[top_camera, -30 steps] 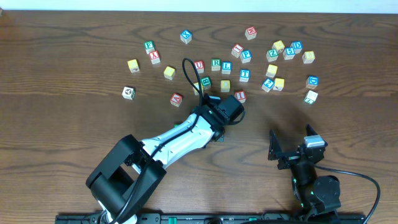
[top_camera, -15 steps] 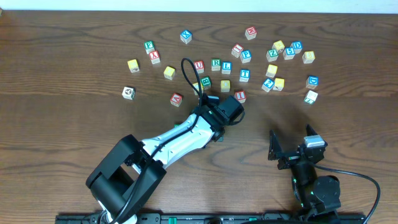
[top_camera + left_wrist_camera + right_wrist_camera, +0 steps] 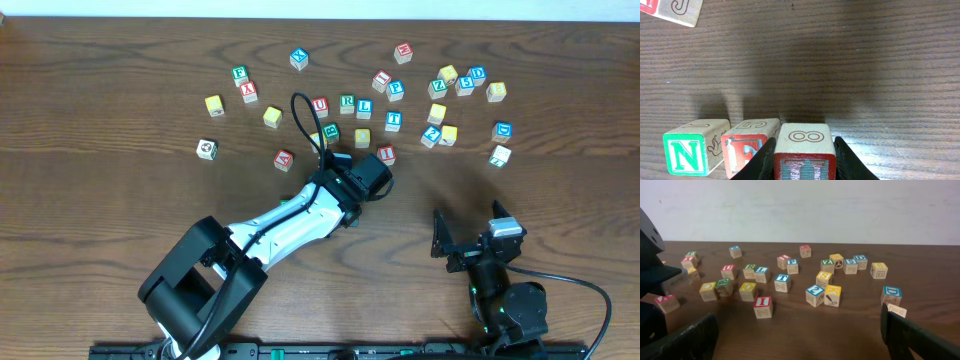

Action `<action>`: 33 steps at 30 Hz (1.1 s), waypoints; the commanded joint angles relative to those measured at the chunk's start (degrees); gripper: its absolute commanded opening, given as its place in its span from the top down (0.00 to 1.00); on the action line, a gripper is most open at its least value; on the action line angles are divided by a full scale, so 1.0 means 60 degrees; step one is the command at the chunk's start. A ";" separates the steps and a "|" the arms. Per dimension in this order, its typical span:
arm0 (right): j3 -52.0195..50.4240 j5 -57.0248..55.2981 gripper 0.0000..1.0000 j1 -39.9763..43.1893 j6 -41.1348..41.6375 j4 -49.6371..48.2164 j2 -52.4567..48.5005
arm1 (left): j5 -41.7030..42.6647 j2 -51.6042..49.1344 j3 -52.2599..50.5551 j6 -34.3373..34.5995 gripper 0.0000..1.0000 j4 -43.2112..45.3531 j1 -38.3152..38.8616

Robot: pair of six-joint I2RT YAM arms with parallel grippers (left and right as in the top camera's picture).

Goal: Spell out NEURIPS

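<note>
Beyond brown table (image 3: 850,330), white wall (image 3: 815,210).

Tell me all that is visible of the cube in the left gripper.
The cube looks like pale wood, with an 8 on its top face and a red-framed front face whose letter is cut off. It sits level between the black fingers of the left gripper, shut on its sides, beside the E cube.

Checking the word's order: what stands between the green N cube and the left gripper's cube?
Only the red E cube, left of the gripped cube; the left wrist view shows it.
</note>
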State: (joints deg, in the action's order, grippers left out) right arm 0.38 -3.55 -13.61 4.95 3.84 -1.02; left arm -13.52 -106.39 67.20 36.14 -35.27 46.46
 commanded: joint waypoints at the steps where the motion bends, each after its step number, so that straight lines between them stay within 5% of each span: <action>1: -0.0011 0.0015 0.01 0.0073 -0.0055 0.0040 0.0018 | -0.0237 -0.0025 -0.0109 0.0117 0.88 0.0018 0.0022; 33: -0.0011 0.0015 0.01 0.0073 -0.0055 0.0040 0.0018 | -0.0601 -0.0022 -0.0109 0.0219 0.88 -0.0288 0.0022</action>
State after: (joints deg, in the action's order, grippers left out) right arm 0.38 -3.55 -13.61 4.95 3.84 -1.02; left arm -15.25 -106.39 67.20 36.27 -36.25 46.46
